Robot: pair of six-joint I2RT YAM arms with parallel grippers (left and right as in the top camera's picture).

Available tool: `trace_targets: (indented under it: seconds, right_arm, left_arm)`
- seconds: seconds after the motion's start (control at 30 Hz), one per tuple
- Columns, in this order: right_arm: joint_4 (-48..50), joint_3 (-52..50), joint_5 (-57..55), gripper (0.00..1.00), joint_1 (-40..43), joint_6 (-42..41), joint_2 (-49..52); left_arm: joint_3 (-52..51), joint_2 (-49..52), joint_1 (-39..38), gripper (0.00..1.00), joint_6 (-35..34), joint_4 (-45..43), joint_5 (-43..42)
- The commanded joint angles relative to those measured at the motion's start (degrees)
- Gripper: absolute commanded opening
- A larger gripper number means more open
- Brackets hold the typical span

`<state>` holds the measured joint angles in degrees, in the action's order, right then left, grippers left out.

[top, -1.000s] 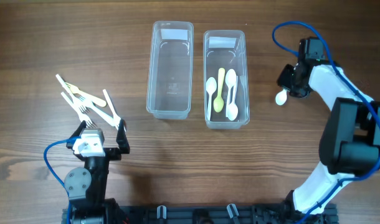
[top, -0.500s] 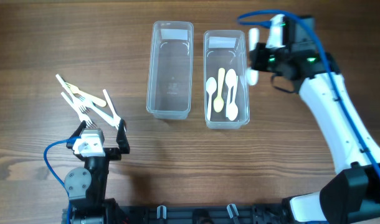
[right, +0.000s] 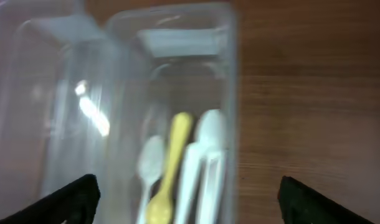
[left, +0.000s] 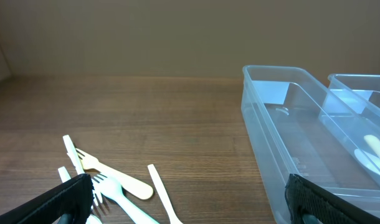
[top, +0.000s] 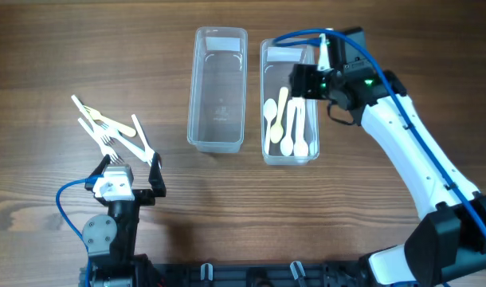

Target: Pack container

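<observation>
Remaining cargo: plastic forks (top: 107,131), loose pile on the table (top: 52,48), left-centre of the overhead frame, tines and handles crossed over each other. One is cream, the rest white.

Handling, my read:
- Very light, thin and stiff. Glossy, so likely to skate on the wood if pushed.
- They lie flat, so little height to bite. Take one by mid-handle, across the narrow width, away from the tines.
- Overlaps mean a neighbour may lift or flick out. The outermost handle at the pile's right edge looks the cleanest pick.

Plastic spoons (top: 287,119): in the spoon container (top: 279,54), upper centre-right, lying lengthwise, one yellow among white. Exact count is unclear under the arm.

Empty container (top: 217,88): just left of it, nothing inside. Probably where the forks go.

Right gripper (top: 301,82): above the spoon container. Wrist view (blurred) shows its fingers (right: 71,199) spread wide at the frame's bottom corners, nothing between them.

Left gripper (top: 130,169): just below the fork pile, lower left of the overhead frame. Fingers (left: 65,199) wide apart and holding nothing, forks directly ahead.

Risk: clear tub walls are hard to see, so watch the rim on the drop.
</observation>
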<state>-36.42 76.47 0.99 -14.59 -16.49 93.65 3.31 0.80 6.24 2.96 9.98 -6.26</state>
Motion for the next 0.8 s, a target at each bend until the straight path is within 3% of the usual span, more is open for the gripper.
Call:
trace_targets:
  seconds: [0.0, 0.23, 0.77]
  right_arm:
    - [-1.03, 0.76, -13.79, 1.0, 6.25, 0.52, -2.99]
    - [-2.73, 0.76, -10.19, 1.0, 17.44, 6.01, -3.98]
    - [-3.3, 0.76, -10.16, 1.0, 17.99, 6.01, -3.98]
  left_arm:
    - [-0.37, -0.37, -0.35, 1.0, 1.14, -0.17, -0.09]
    - [-0.37, -0.37, -0.35, 1.0, 1.14, -0.15, -0.09]
    - [-0.37, -0.37, -0.35, 1.0, 1.14, -0.15, -0.09]
